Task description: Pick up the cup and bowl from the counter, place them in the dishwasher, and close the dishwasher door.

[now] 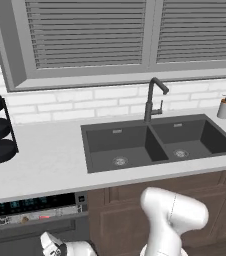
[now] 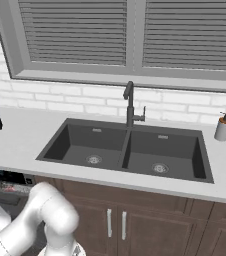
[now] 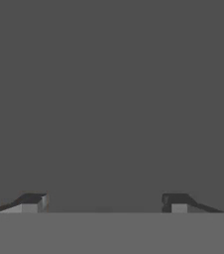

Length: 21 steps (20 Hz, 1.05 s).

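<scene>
Dishwasher door (image 1: 15,240), a dark grey panel under the black control strip (image 1: 32,205), sits below the counter (image 1: 45,160) left of the sink (image 1: 155,142), facing the gripper (image 3: 104,202) with fingers spread and holding nothing.

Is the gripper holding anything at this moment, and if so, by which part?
Nothing is held. In the hand view the gripper is open, its fingers wide apart with only the flat dark grey dishwasher door between and ahead of them.
</scene>
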### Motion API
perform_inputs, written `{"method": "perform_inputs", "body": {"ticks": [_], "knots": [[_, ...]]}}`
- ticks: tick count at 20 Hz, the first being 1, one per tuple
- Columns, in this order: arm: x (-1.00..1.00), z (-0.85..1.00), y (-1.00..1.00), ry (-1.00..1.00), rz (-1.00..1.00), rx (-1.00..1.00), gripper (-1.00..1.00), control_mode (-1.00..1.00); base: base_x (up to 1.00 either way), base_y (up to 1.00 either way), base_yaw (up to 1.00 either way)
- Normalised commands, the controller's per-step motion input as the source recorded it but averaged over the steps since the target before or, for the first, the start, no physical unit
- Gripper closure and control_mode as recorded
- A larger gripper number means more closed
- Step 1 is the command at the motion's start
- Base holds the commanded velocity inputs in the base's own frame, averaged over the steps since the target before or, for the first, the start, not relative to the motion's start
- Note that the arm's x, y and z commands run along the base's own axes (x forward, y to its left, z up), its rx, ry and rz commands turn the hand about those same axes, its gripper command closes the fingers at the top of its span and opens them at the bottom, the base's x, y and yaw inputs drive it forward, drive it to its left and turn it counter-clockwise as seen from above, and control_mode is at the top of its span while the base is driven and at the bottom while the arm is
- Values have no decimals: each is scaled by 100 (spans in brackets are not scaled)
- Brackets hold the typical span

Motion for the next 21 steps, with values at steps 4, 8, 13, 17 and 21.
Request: {"method": "perform_inputs", "body": {"ticks": [4,8,13,17,21], "knots": [[100,-57,0,-8,-20,-1,-100,-100,0,0,0],[100,-43,0,-9,-15,0,-100,-100,0,0,0],[91,-33,-1,-2,-12,0,-100,-100,0,0,0],[62,-21,-18,1,-5,0,-100,-100,0,0,0],[9,0,-11,0,0,0,-100,-100,0,0,0]]}}
